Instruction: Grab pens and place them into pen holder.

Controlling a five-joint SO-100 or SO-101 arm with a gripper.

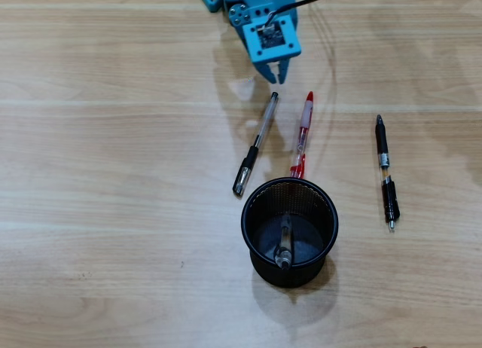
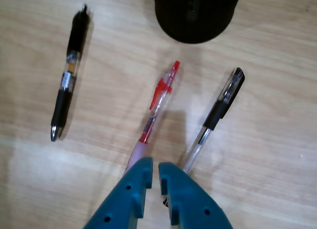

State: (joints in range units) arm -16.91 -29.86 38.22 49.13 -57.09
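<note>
The holder (image 1: 290,231) is cut off at the top of the wrist view, and the grey pen (image 1: 285,244) inside it shows only from overhead, leaning on the wall. The blue tool (image 1: 276,75) hangs empty, fingers nearly together with a thin gap, above the near ends of the red pen (image 2: 156,106) and capped pen (image 2: 218,115). The black pen (image 1: 386,171) lies well apart on the wooden surface (image 1: 113,175).
</note>
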